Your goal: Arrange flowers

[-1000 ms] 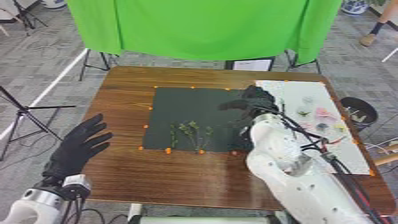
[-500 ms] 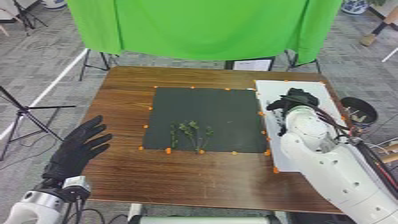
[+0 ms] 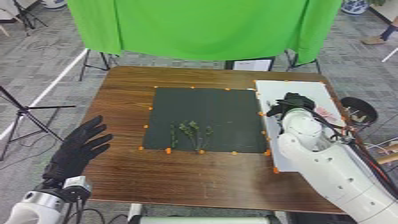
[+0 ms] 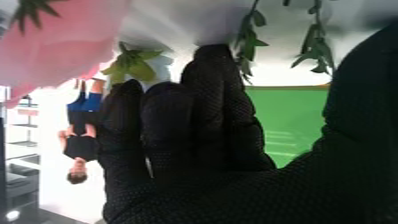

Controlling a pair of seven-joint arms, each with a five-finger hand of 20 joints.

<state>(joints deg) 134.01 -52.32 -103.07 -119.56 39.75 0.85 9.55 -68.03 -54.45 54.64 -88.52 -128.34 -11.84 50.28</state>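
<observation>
Our right hand (image 3: 293, 102), extended and holding nothing, is over the white sheet (image 3: 306, 87) at three o'clock of the dark mat (image 3: 233, 112); our left hand (image 3: 80, 147) is empty, fingers straight. The pink flower (image 4: 62, 40) beside our right fingers looks light, soft and easily crushed, so we should pinch its stem. The bin (image 3: 358, 107) crowds three o'clock; the mat offers room toward twelve, beyond the sprigs (image 3: 191, 131).

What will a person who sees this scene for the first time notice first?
Probably the bright green cloth, hanging beyond the table. Next, the black mat in mid-table, with green stems on its near part. In the right wrist view, a big pink flower stands out near the right hand.
</observation>
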